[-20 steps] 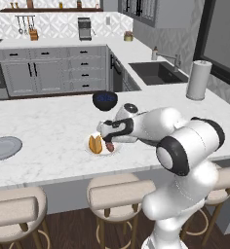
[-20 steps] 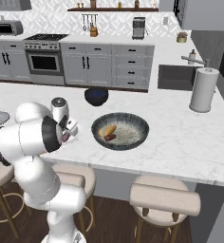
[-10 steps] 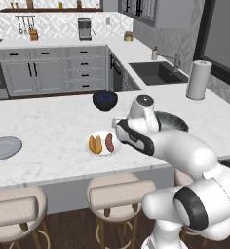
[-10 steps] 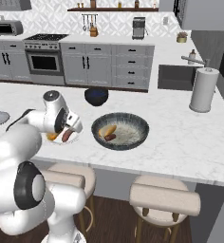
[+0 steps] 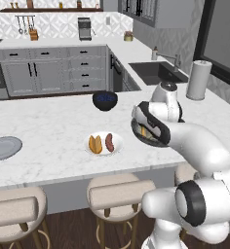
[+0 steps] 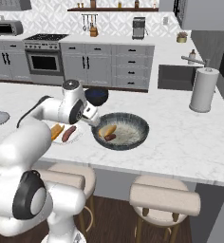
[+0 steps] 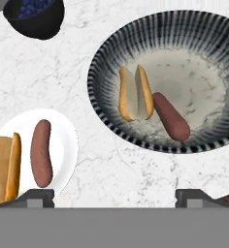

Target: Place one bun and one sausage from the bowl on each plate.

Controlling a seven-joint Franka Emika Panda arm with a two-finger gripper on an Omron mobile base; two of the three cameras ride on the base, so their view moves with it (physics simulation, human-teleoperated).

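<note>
One bun [image 7: 135, 93] and one sausage [image 7: 171, 116] lie in the bowl [image 7: 106, 53], mid worktop [image 5: 48, 126]. White plate [image 5: 118, 141] near the front edge holds another bun [image 5: 95, 144] and sausage [image 5: 109, 142]. Hand [image 7: 114, 196] spread, empty. Grey-blue plate [image 5: 4, 148] at left end.

The end effector [image 7: 114, 196] has lifted off the white plate [image 5: 118, 148] and swung toward the bowl [image 6: 137, 140], empty.

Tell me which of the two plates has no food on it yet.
The pale grey-blue plate, at the counter's far left, is bare. The white plate, between it and the bowl, already holds a bun and a sausage.
</note>
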